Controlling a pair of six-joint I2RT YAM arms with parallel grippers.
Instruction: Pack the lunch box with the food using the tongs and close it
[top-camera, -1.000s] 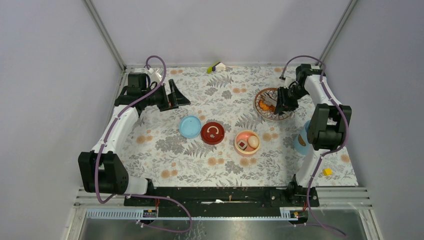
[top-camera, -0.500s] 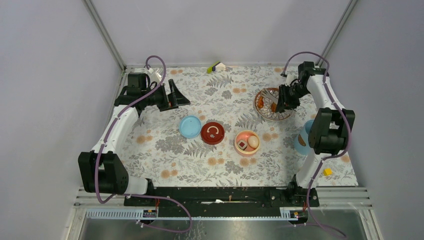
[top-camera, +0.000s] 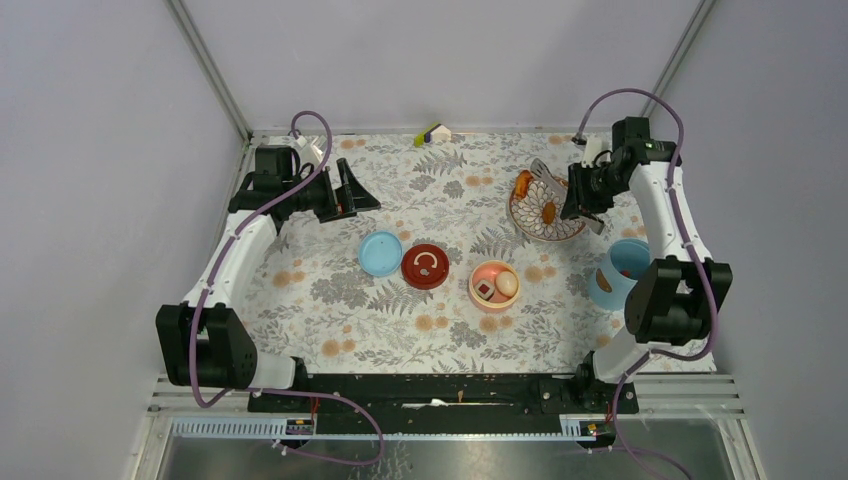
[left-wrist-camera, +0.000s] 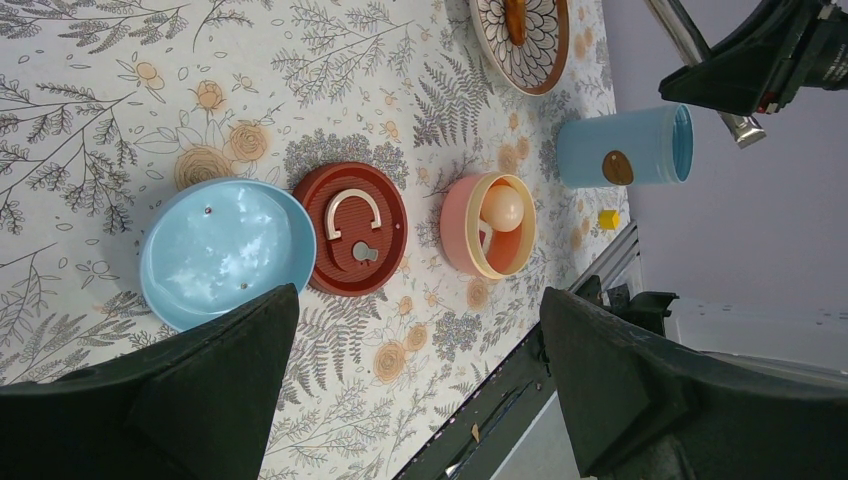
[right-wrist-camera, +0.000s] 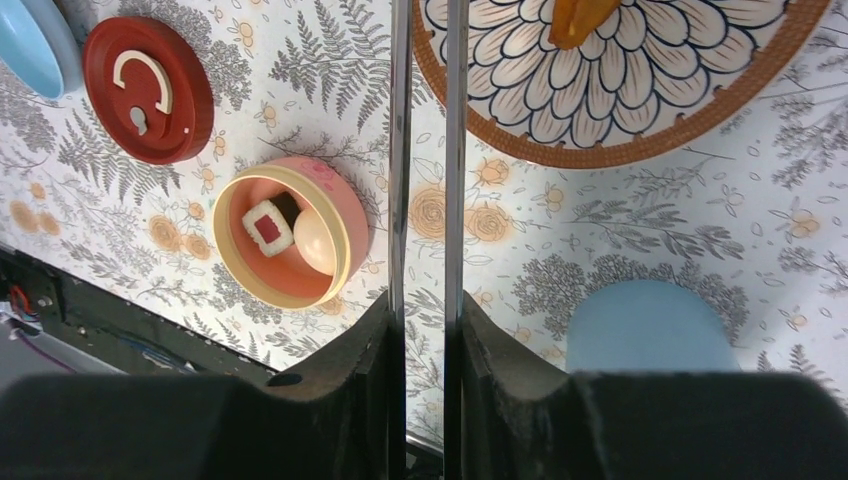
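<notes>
1. From above, the left gripper (top-camera: 345, 195) hangs over the far left of the table (top-camera: 330, 320), its jaws spread as wide as they go and nothing in them. The right gripper (top-camera: 580, 200) is over the patterned dish (top-camera: 540, 237) and is clamped on the tongs (top-camera: 541, 172), which slant across the dish's far rim. An orange piece (top-camera: 548, 211) lies on the dish. The salmon-pink bowl (top-camera: 473, 283) sits mid-table, apart from the dish. The light-blue container stands upright off to the bowl's right.

2. From the left wrist, its fingers (left-wrist-camera: 200, 400) stand far apart at either side of the view, with nothing between them. Below them the light-blue disc (left-wrist-camera: 225, 250) lies right against the red lid (left-wrist-camera: 350, 243). Next along is the pink bowl, with the white egg (left-wrist-camera: 502, 208) inside it.

3. From the right wrist, both fingers press from outside on the two tong arms, holding them nearly parallel with a slim gap. Nothing sits between the arms where I can see them. The tips run out of the top of the view, so I cannot tell whether they pinch anything. Beneath, the bowl holds the egg and a red-and-white piece (right-wrist-camera: 266, 226), side by side.
</notes>
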